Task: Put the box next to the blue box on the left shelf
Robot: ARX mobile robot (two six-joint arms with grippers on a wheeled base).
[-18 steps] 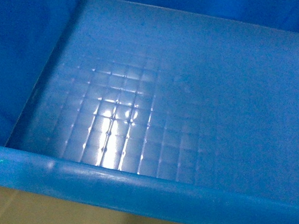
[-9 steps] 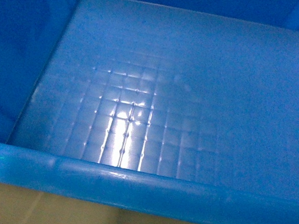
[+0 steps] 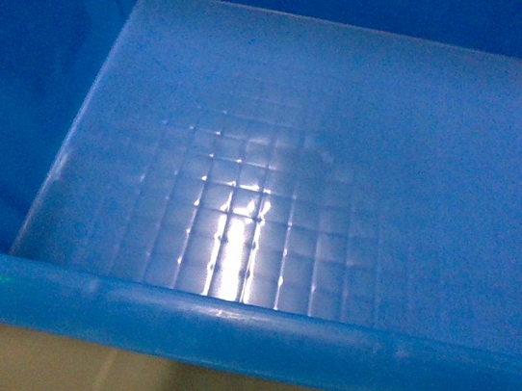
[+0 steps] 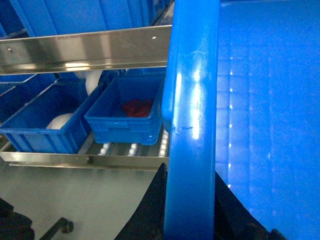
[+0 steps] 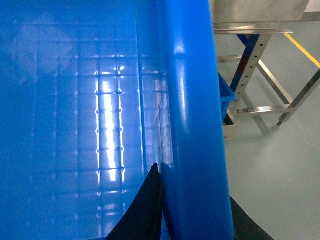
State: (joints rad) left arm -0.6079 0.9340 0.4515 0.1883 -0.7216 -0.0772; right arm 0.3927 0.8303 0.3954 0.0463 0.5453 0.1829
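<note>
Large bright blue plastic crate (image 3: pixel 323 165) fills the head view, held up between both arms. At 9 o'clock of its left rim, a smaller blue bin with red contents (image 4: pixel 127 112) sits on the white-roller flow rack (image 4: pixel 132 149). Left gripper (image 4: pixel 187 200) and right gripper (image 5: pixel 192 205) each clamp a rim, black fingers on both sides.

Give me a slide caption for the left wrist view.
Left gripper clamps the box rim beside the left shelf.

Glossy blue plastic box (image 3: pixel 343 168) with grid-embossed floor; shelf (image 4: pixel 85 50) rail of shiny metal.
</note>
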